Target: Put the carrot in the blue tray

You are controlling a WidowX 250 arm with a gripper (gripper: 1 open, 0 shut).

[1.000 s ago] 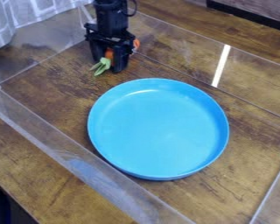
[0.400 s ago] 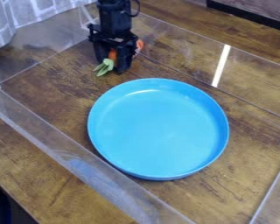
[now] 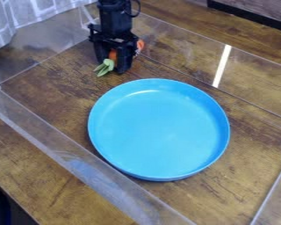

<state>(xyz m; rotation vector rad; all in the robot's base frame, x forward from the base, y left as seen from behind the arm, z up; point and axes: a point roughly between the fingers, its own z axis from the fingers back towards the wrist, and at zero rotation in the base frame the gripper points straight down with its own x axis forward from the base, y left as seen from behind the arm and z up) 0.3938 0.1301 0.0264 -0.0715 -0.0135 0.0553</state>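
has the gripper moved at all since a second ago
No. The gripper sits at the same spot beyond the blue tray's far rim, closed around the carrot.

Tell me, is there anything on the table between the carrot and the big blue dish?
No. In the camera view, only bare wooden tabletop lies between the carrot, down at the gripper, and the blue tray.
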